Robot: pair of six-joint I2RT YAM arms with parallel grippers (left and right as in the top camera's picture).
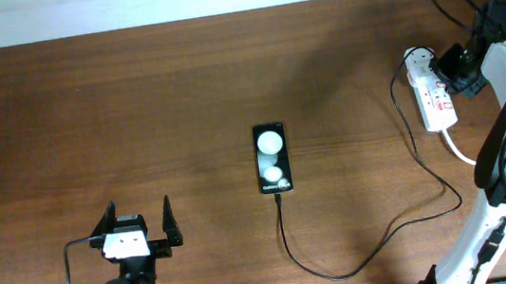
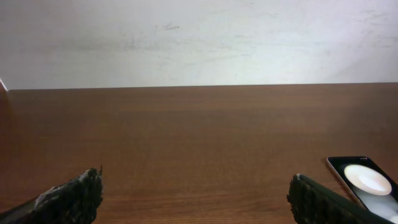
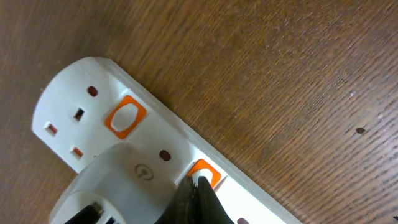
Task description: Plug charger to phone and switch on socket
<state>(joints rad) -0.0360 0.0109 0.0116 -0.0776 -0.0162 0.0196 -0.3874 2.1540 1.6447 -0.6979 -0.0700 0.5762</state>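
The black phone (image 1: 272,158) lies at the table's middle, two white blobs on its screen; its corner shows in the left wrist view (image 2: 364,180). The thin black charger cable (image 1: 344,270) runs from the phone's near end, where its tip sits, round to the right and up to the white adapter (image 1: 418,59) on the white socket strip (image 1: 438,102). My right gripper (image 3: 200,185) is shut, its tips pressed on an orange-framed switch (image 3: 207,173) next to the adapter (image 3: 124,180). My left gripper (image 1: 136,226) is open and empty, near the front left.
A second orange-framed switch (image 3: 125,116) sits at the strip's rounded end. The thick white cord (image 1: 456,149) leaves the strip toward the right arm's base. The white wall runs along the table's far edge (image 2: 199,86).
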